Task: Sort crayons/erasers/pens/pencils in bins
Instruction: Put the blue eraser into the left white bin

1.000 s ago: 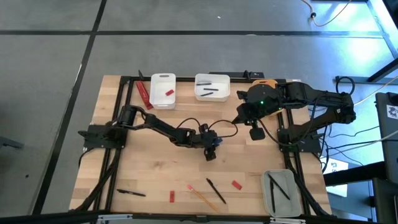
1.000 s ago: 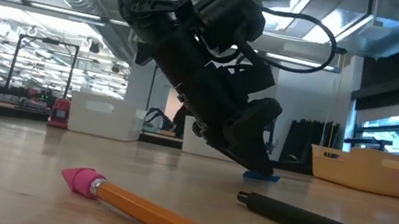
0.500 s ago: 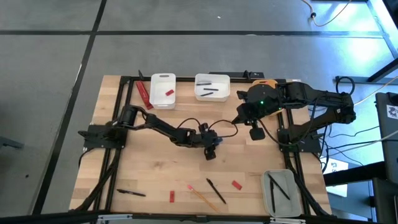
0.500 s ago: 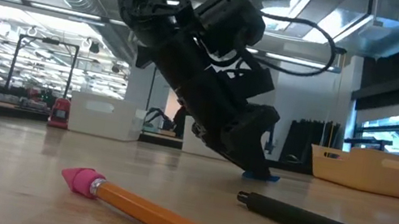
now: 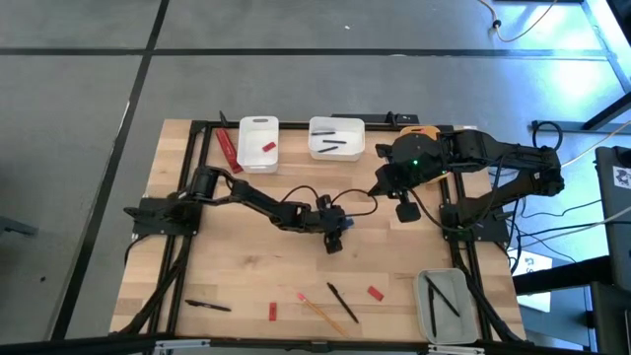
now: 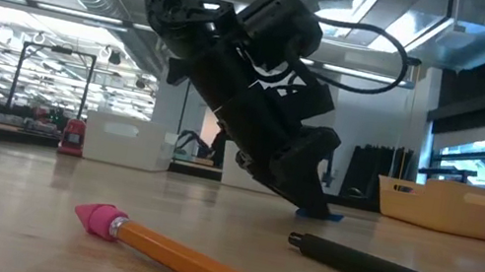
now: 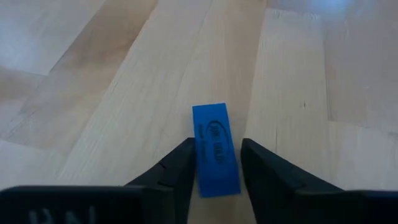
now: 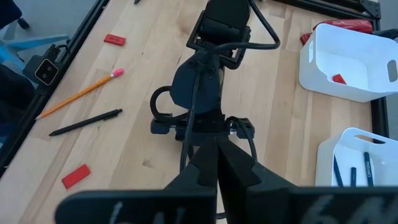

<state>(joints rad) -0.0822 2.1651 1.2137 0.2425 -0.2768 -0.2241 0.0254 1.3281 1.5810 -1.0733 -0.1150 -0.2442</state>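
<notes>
**Left hand straddles a blue eraser at mid-tabletop**

The left hand point(image 5: 334, 242) is lowered to the tabletop point(image 5: 246, 266) near its centre, and its two fingers point(image 7: 176, 169) stand either side of a flat blue eraser point(image 7: 215, 150). The gap is barely wider than the eraser; whether the pads already press it, I cannot tell. The steep lean of the wrist in the low view suggests a pinch from above, which suits a thin block lying flat.

The right hand point(image 5: 405, 210) hangs clear above the far right of the tabletop, fingers pressed together and carrying nothing, probably parked out of the way.

The narrow white bin point(image 5: 257, 145) holds a red eraser, so that is the likely destination; the wider white bin point(image 5: 336, 138) beside it holds crayons. Bare wood lies between the blue eraser and those bins. The yellow-orange bin point(image 5: 422, 131) is mostly hidden under the right arm. Well apart, near the front edge, lie a pencil point(image 5: 320, 311), a pen point(image 5: 342, 302), two red erasers and another pen; the grey bin point(image 5: 449, 306) sits at the front right corner.
</notes>
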